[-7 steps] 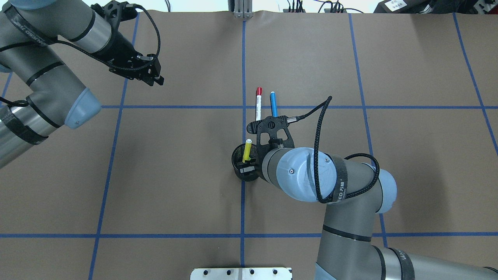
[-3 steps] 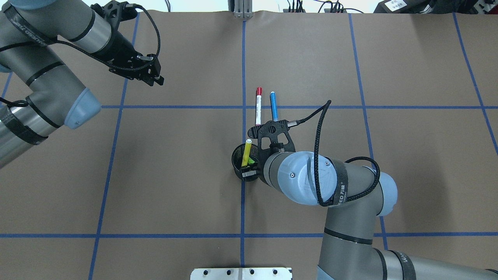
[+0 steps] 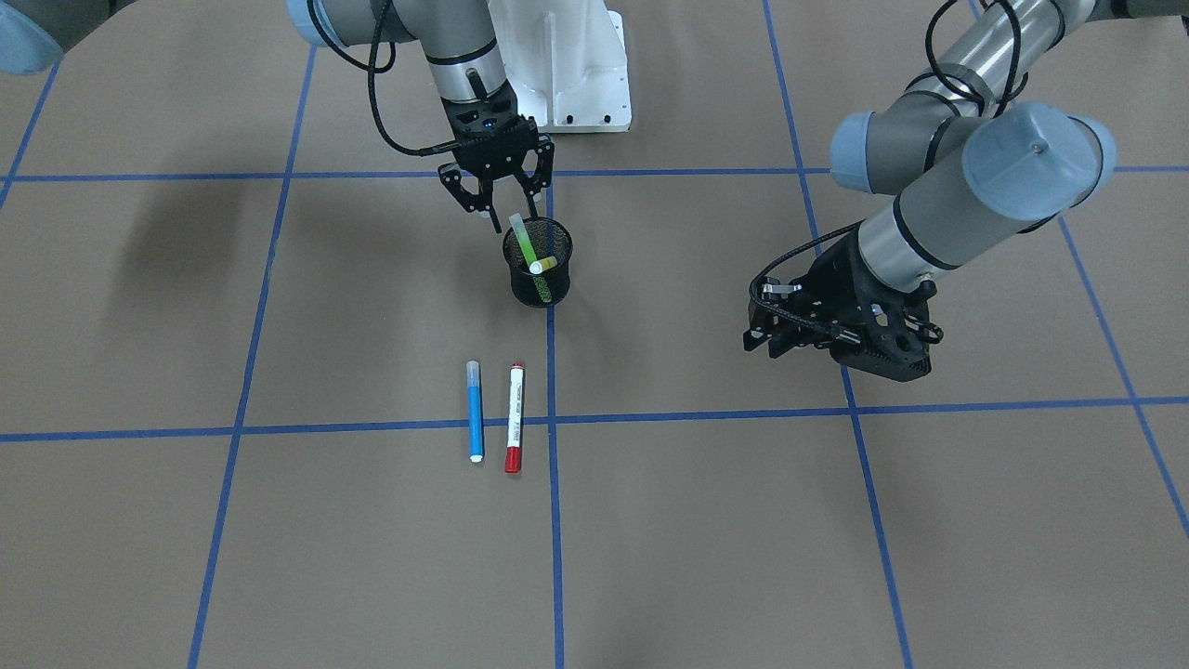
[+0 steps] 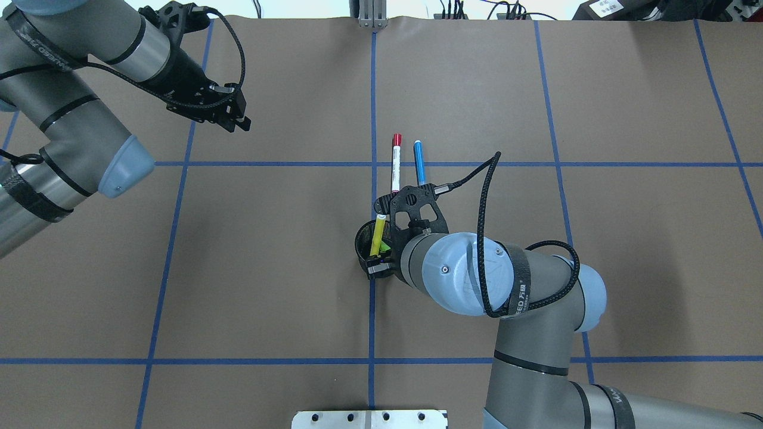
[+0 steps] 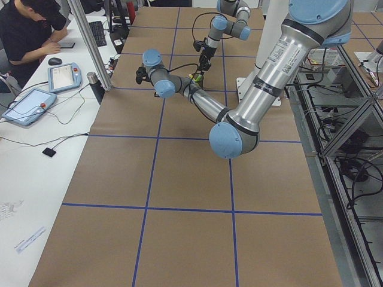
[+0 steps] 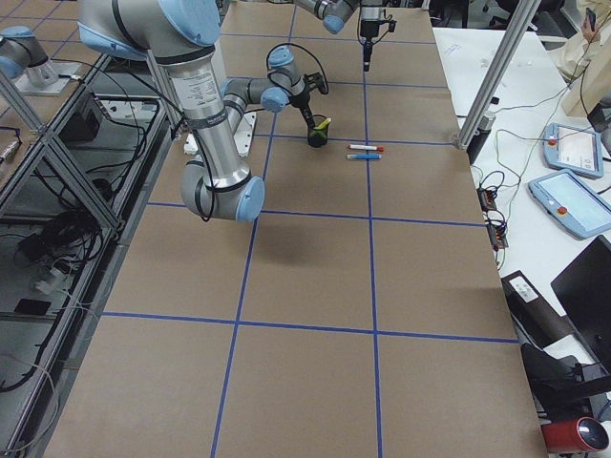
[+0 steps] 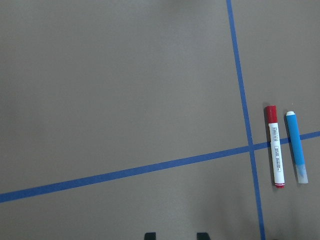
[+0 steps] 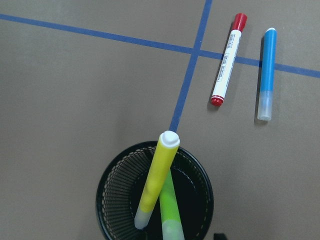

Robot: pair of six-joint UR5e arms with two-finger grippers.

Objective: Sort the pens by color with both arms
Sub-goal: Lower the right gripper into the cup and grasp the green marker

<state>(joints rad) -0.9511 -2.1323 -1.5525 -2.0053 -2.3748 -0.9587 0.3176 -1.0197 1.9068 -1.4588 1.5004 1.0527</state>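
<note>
Pens of slim plastic with pale caps, the yellow pen (image 8: 156, 180) and the green pen (image 8: 170, 212), lean crossed inside a round black mesh cup (image 8: 112, 187) directly under the right gripper (image 3: 506, 206), whose fingers stand wide apart, gripping nothing. Just beyond that gripper, a white-barrelled pen with red ends (image 8: 227, 60), its barcode label too small to read, lies flat beside a blue pen (image 8: 267, 70) on brown paper (image 4: 536, 250). The left gripper (image 4: 243, 123) hovers well apart, fingers slightly parted, empty.
</note>
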